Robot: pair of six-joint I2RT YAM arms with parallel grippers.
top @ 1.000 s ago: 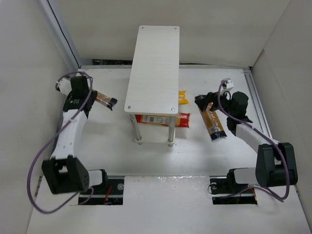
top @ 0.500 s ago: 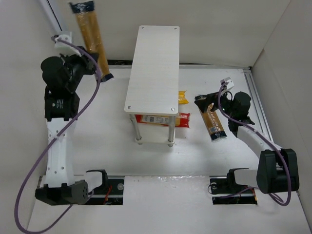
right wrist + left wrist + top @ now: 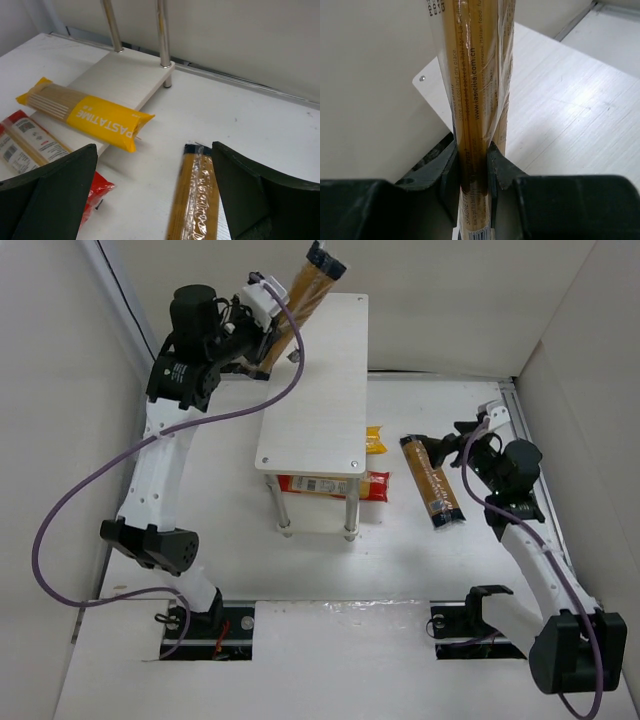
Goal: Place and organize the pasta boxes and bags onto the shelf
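Observation:
My left gripper (image 3: 275, 338) is shut on one end of a long golden-brown pasta pack (image 3: 308, 285) and holds it raised at a slant over the back left corner of the shelf's top board (image 3: 315, 380). In the left wrist view the pack (image 3: 475, 75) runs upward from between the fingers (image 3: 496, 160), with the whitish board (image 3: 560, 115) below. My right gripper (image 3: 452, 437) stands open by the far end of a second golden-brown pack (image 3: 432, 482) lying on the table. A yellow pack (image 3: 87, 115) rests on the lower board (image 3: 120, 75). A red pack (image 3: 25, 140) lies beside it.
White walls (image 3: 60, 340) close in the table on the left, back and right. The shelf's silver legs (image 3: 352, 515) stand at its near end. A purple cable (image 3: 45, 540) loops off the left arm. The red pack (image 3: 330, 483) lies under the top board's near end.
My left arm has lifted its golden-brown pack from the table's left side and swung it right, up over the shelf. My right gripper has drawn back to the right, still open.

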